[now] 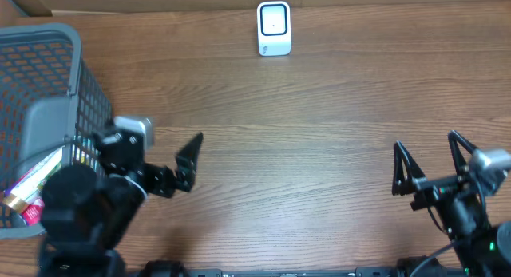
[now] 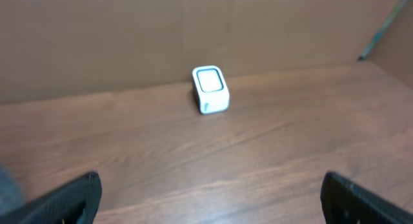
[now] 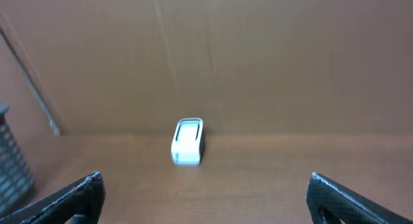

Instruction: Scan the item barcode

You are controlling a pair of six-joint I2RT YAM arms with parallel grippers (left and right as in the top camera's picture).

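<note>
A small white barcode scanner (image 1: 273, 27) stands upright at the far middle of the wooden table; it also shows as the scanner (image 2: 210, 88) and the scanner (image 3: 187, 141) in the wrist views. A colourful packaged item (image 1: 30, 191) lies inside the grey mesh basket (image 1: 76, 61) at the left. My left gripper (image 1: 152, 149) sits just right of the basket, open and empty; its fingers (image 2: 80, 198) frame bare wood around the gripper (image 2: 211, 192). My right gripper (image 1: 429, 159) hovers at the near right, open and empty, as the gripper (image 3: 203, 192) facing the scanner.
A flat grey floor (image 1: 48, 125) also shows in the basket. Brown cardboard walls (image 3: 258, 56) close off the back of the table. The basket's edge (image 3: 10, 162) shows at the left of the right wrist view.
</note>
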